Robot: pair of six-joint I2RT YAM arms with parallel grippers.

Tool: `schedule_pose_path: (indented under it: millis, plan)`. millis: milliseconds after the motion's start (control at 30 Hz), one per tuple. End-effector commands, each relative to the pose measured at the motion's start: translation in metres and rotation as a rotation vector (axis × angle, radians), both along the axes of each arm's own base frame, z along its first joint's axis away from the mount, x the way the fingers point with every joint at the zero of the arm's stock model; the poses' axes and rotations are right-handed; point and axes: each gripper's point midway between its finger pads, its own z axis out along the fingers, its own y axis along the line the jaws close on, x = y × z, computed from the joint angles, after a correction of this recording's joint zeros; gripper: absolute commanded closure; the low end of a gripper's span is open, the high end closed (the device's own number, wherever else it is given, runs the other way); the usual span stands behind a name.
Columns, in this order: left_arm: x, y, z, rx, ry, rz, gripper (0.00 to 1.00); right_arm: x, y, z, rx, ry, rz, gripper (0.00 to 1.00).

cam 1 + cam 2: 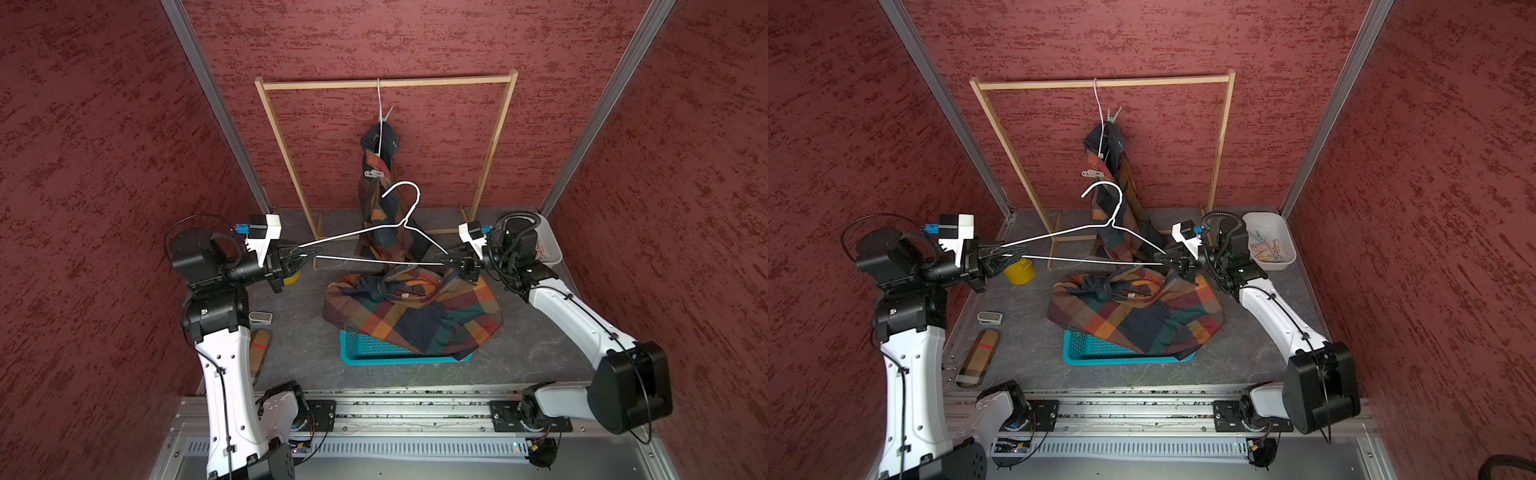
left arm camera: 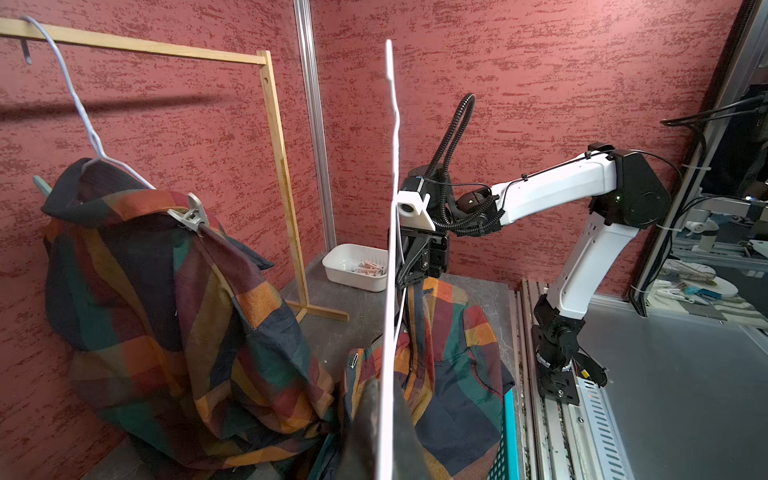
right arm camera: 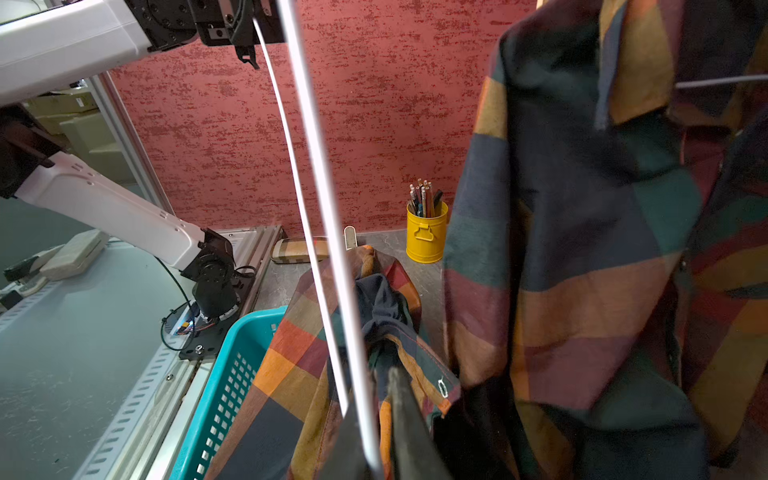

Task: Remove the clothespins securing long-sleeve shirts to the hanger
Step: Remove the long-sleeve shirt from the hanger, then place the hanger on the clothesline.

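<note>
My left end effector (image 1: 305,254) clamps one end of the bare hanger (image 1: 353,236), my right end effector (image 1: 446,259) the other, above the freed shirt (image 1: 411,316); next, probably, shed it and pinch the clothespins (image 1: 374,173) on the hung shirt (image 1: 376,199).

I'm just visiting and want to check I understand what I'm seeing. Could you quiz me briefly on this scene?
1. True or false: the white wire hanger is gripped at both ends, by the left arm's fingers and the right arm's fingers.
2. Where does the crumpled plaid long-sleeve shirt mostly lie? A) folded on a shelf B) draped over the teal plastic basket C) in a drawer
3. Fill in: the other plaid shirt, hanging on the wooden rack, has pale plastic ____ clipped to it.
Key: 1 true; 2 B; 3 clothespins.
</note>
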Motion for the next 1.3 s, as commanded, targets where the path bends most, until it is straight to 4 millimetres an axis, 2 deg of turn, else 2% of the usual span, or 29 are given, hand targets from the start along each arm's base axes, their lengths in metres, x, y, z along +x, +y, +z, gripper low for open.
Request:
schedule_pose_path:
  millis: [0,67,167,200,267,300,333,367,400,500,633,833,967,1033,1267]
  plan:
    - [-0.008,-0.001,0.003,0.007,-0.018,-0.051,1.0,-0.013,-0.002,0.021,0.019,-0.071,0.05,0.96]
    - [-0.006,0.0,0.005,0.008,-0.018,-0.04,1.0,-0.02,-0.003,0.023,0.022,-0.079,0.071,1.0]
    - [-0.005,0.002,0.008,0.008,-0.018,-0.033,1.0,-0.028,-0.004,0.027,0.023,-0.091,0.079,1.0]
    - [-0.005,0.002,0.009,0.009,-0.021,-0.031,0.95,-0.031,-0.004,0.029,0.025,-0.097,0.082,1.0]
    - [-0.003,0.003,0.009,0.01,-0.023,-0.018,0.6,-0.038,-0.005,0.033,0.03,-0.11,0.083,1.0]
    - [-0.003,0.003,0.011,0.012,-0.029,-0.012,0.52,-0.041,-0.006,0.036,0.033,-0.114,0.082,1.0]
    - [-0.002,0.004,0.011,0.014,-0.032,0.001,0.37,-0.043,-0.007,0.038,0.037,-0.116,0.076,1.0]
    - [-0.002,0.004,0.013,0.017,-0.04,0.016,0.09,-0.045,-0.008,0.04,0.039,-0.119,0.068,1.0]
    - [-0.002,0.005,0.014,0.02,-0.047,0.029,0.01,-0.045,-0.009,0.042,0.039,-0.117,0.058,1.0]
    - [-0.004,0.006,0.02,0.036,-0.087,0.068,0.0,-0.044,-0.011,0.044,0.036,-0.098,0.016,1.0]
    - [0.005,0.013,0.026,0.044,-0.125,0.17,0.01,-0.043,-0.017,0.049,0.043,-0.07,-0.084,1.0]
    - [0.031,0.036,0.04,-0.021,-0.182,0.411,0.01,-0.043,-0.042,0.085,0.124,-0.088,-0.352,1.0]
    - [0.039,0.047,0.047,-0.06,-0.189,0.504,0.01,-0.039,-0.065,0.105,0.182,-0.082,-0.53,1.0]
    - [0.042,0.052,0.049,-0.08,-0.193,0.544,0.01,-0.035,-0.077,0.11,0.196,-0.066,-0.621,1.0]
    - [0.055,0.075,0.05,-0.16,-0.153,0.693,0.01,-0.024,-0.104,0.107,0.171,0.059,-0.823,1.0]
